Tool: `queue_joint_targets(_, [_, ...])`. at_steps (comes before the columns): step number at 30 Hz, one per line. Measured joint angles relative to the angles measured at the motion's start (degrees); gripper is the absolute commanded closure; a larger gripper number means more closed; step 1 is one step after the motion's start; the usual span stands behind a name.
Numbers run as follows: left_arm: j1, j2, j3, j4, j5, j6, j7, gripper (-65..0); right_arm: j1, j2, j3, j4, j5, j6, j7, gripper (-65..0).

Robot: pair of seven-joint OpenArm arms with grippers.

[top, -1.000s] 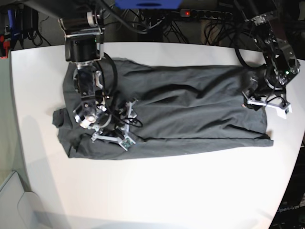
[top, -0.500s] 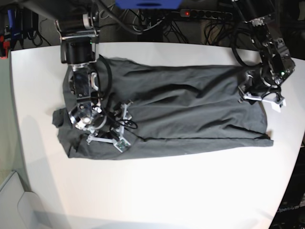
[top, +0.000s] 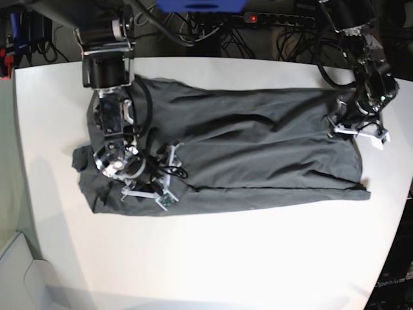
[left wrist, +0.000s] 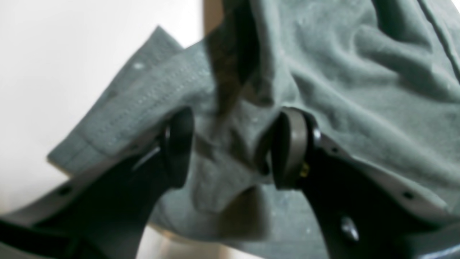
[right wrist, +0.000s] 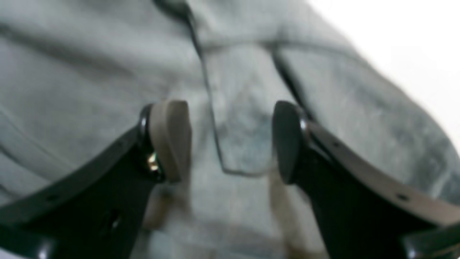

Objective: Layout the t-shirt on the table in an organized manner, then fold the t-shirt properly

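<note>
The dark grey t-shirt [top: 258, 148] lies on the white table [top: 226, 258] as a long flat band, folded lengthwise, with creases across it. My right gripper [top: 155, 181] is over its left end, near the front edge of the cloth. In the right wrist view that gripper [right wrist: 230, 144] stands open just above the fabric [right wrist: 90, 72], a folded edge running between its fingers. My left gripper [top: 360, 132] is at the shirt's right end. Seen from the left wrist, it [left wrist: 230, 151] is open, its fingers either side of rumpled cloth beside the stitched hem [left wrist: 118, 118].
A power strip [top: 277, 18] with a red light and tangled cables lie beyond the table's far edge. The table's right edge runs close to my left gripper. Bare white tabletop stretches in front of the shirt.
My left gripper has shifted slightly toward the table's far edge at the shirt's right end. My right gripper has edged a little toward the shirt's front edge. Both stayed open.
</note>
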State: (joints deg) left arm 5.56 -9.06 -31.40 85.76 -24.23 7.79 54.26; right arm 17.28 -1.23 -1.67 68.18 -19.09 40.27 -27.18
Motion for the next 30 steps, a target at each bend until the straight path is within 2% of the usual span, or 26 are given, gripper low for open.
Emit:
queue_joint_targets(5, [0.33, -0.48, -0.02, -0.09, -0.02, -0.07, 0.00, -34.3, -0.15, 0.11, 0.00, -0.07, -0.02, 0.00, 0.11, -37.9])
queue_joint_targets(17, [0.44, -0.61, -0.02, -0.15, 0.13, -0.07, -0.37, -34.3, 0.17, 1.09, 0.04, -7.85, 1.53, -0.07, 9.46, -37.3])
queue_joint_targets(20, [0.44, -0.61, -0.02, -0.15, 0.13, -0.07, -0.33, -34.3, 0.37, 1.40, 0.04, -8.04, 1.55, -0.04, 9.49, -32.7])
queue_joint_targets(25, [0.44, -0.61, -0.02, -0.15, 0.13, -0.07, -0.37, -34.3, 0.52, 1.51, 0.57, -8.11, 1.53, -0.02, 9.44, -20.6])
queue_joint_targets(30, [0.46, -0.83, 0.00, -0.17, 0.13, -0.09, -0.33, -34.3, 0.50, 1.70, 2.54, -8.31, 1.49, -0.02, 9.70, -14.8])
